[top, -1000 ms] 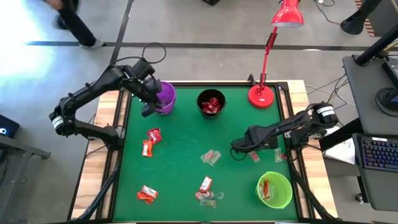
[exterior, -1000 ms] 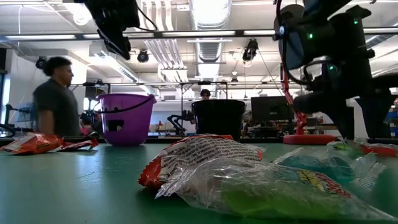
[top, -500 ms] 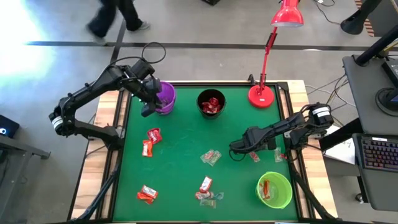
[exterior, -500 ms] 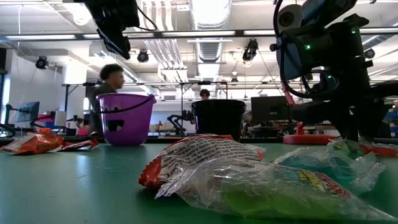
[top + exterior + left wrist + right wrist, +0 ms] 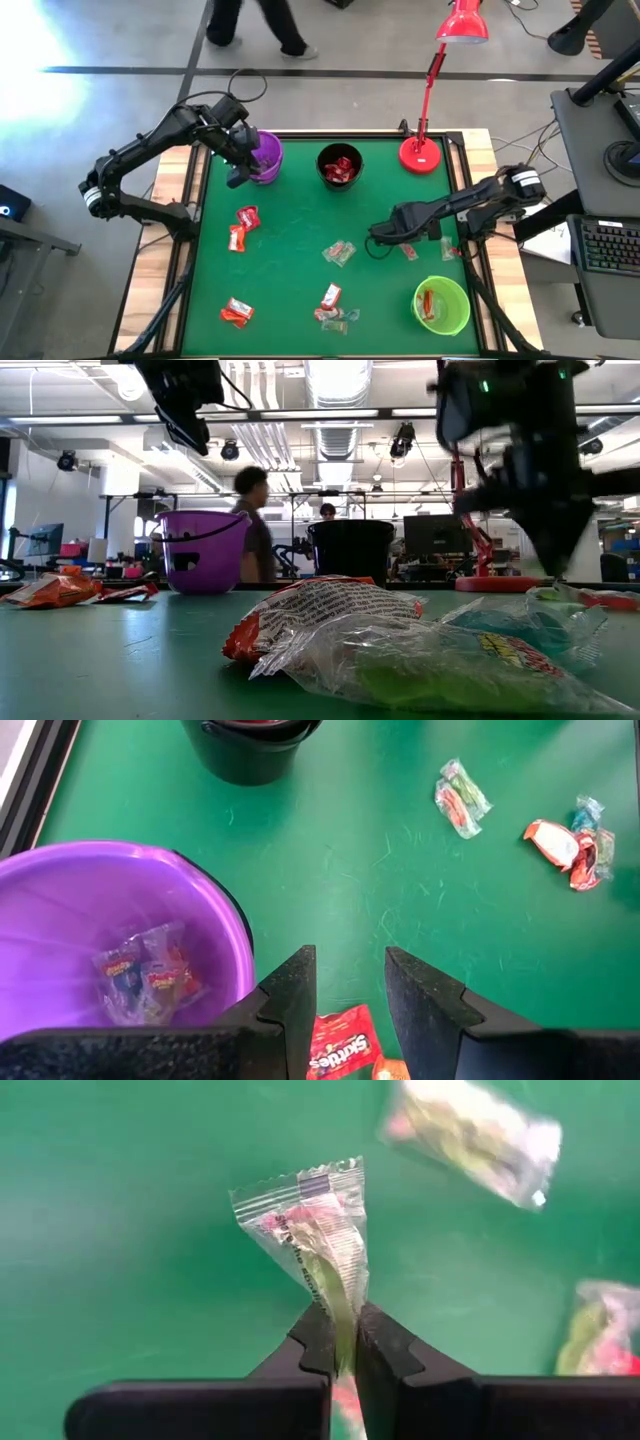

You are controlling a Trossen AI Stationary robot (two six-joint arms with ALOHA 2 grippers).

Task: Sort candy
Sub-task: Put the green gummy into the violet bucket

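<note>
Small wrapped candies lie scattered on the green mat: red ones [image 5: 245, 217] [image 5: 236, 312] [image 5: 331, 295] and clear ones [image 5: 340, 252] [image 5: 408, 250]. My right gripper [image 5: 376, 238] is on the mat's right half, shut on a clear-wrapped candy [image 5: 315, 1230] with pale green and red inside. My left gripper [image 5: 350, 990] hangs open, nothing between its fingers, high above the near edge of the purple cup [image 5: 265, 157], which holds a few clear candies [image 5: 140, 970]. The black cup [image 5: 340, 165] holds red candies. The green cup [image 5: 441, 305] holds more than one. My right gripper pinches one end of the clear wrapper [image 5: 341, 1315] between its two fingertips, coming from above and pointing down. The rest of the candy sticks out past the fingertips toward the mat, twisted and creased. Whether its free end touches the mat I cannot tell.
A red desk lamp [image 5: 420, 150] stands at the far right corner. The three cups stand along the far edge and the near right corner. Two more clear candies [image 5: 470, 1125] [image 5: 590, 1330] lie close to the held one. A person walks past beyond the table.
My right gripper has shut, taking hold of the clear candy, and has risen a little. The left arm has kept still.
</note>
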